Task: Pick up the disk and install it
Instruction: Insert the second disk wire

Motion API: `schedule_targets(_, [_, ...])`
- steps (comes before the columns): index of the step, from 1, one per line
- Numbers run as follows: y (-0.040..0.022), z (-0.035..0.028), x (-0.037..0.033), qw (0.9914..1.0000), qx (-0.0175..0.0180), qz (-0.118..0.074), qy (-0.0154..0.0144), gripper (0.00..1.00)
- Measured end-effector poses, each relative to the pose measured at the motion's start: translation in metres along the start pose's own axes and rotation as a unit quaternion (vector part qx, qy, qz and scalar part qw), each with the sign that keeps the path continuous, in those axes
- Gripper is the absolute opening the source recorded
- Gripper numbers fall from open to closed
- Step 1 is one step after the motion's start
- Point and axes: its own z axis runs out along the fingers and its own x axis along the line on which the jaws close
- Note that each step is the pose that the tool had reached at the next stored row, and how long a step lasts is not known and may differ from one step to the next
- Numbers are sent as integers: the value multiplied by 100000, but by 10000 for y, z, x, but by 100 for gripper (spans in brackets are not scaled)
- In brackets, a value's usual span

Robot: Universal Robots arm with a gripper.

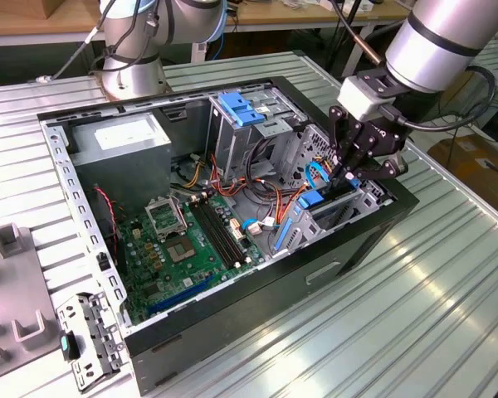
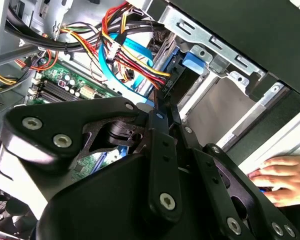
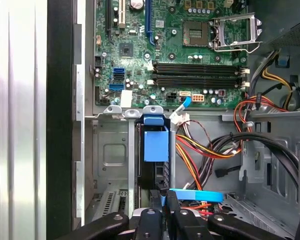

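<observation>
A silver table with things on it

The ribbed metal table [image 1: 415,290] holds an open black computer case [image 1: 232,224] in the middle, a grey tray [image 1: 12,307] at the lower left, and a robot arm base [image 1: 129,79] at the upper left.

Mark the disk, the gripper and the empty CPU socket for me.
disk [image 3: 156,145]: first wrist view, on its blue carrier frame.
gripper [image 3: 163,200]: first wrist view, between its fingertips, at the disk's near end.
CPU socket [image 3: 196,33]: first wrist view, on its open middle.
</observation>
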Motion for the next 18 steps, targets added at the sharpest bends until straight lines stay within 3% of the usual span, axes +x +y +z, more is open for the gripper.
schedule_targets(3, [11,1,0,99998,98,33,-564,16])
schedule_targets(4, [12,2,0,99997,345,8,-624,16])
schedule_targets(7, [22,3,1,99993,1016,-47,-626,16])
schedule_targets(8, [27,4,1,99992,1090,-53,-634,16])
schedule_targets(18, [49,24,2,99989,1326,-42,-695,16])
